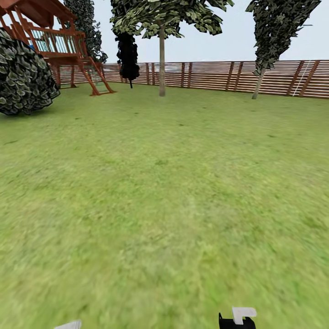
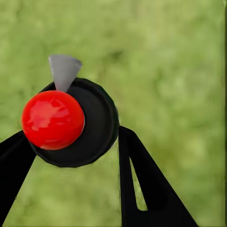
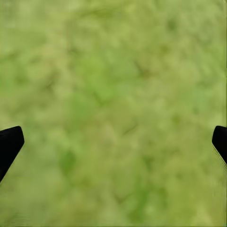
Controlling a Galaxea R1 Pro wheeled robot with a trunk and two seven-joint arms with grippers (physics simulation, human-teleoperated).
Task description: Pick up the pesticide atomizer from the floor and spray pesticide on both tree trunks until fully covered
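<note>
In the left wrist view the pesticide atomizer [image 2: 71, 124] is seen from above: a round black body, a glossy red top [image 2: 53, 119] and a grey nozzle [image 2: 64, 70]. My left gripper [image 2: 73, 135] is shut on it, one black finger on each side, above blurred grass. My right gripper [image 3: 113, 142] is open over bare lawn, its fingertips [image 3: 9, 142] far apart. Far ahead in the head view stands a tree with a straight grey-tan trunk [image 1: 161, 64] and green-white foliage. A second tree with a thin leaning trunk [image 1: 258, 84] stands at the right by the fence.
A wide lawn [image 1: 164, 192] stretches ahead to a brown slatted fence [image 1: 214, 75]. A big round bush [image 1: 23, 73] and a red wooden playset [image 1: 59, 43] stand at the far left. A narrow dark tree [image 1: 128, 55] is by the fence.
</note>
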